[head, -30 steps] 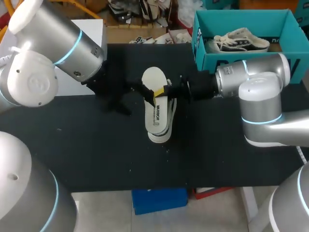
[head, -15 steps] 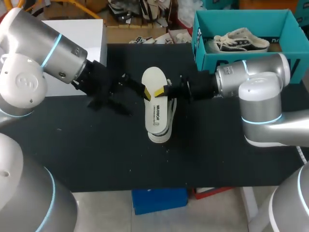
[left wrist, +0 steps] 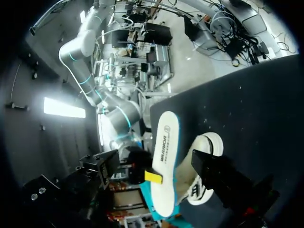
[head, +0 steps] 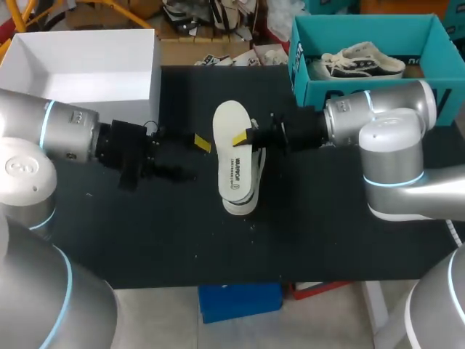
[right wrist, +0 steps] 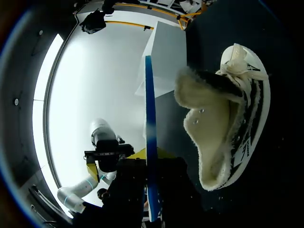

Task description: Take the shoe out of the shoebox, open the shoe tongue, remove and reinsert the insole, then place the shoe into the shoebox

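A white insole (head: 232, 149) hangs over the black table (head: 145, 233), my right gripper (head: 241, 138) shut on its edge from the right. Seen edge-on in the right wrist view, the insole (right wrist: 151, 142) shows a blue rim between the fingers. Under it, the white shoe with dark stripes (head: 243, 198) stands on its sole, and its fleecy opening (right wrist: 209, 137) is just ahead of that gripper. My left gripper (head: 190, 158) stands open a short way left of the insole, touching nothing. In the left wrist view the insole (left wrist: 164, 161) and shoe (left wrist: 202, 183) lie ahead of its spread fingers.
A teal shoebox (head: 363, 91) stands at the back right with a second shoe (head: 360, 64) inside. A white open box (head: 87, 65) sits at the back left. A blue object (head: 240, 299) lies below the table's front edge.
My left arm has drawn back to the left, away from the insole, and now lies lower along the table. The right gripper and insole have stayed put.
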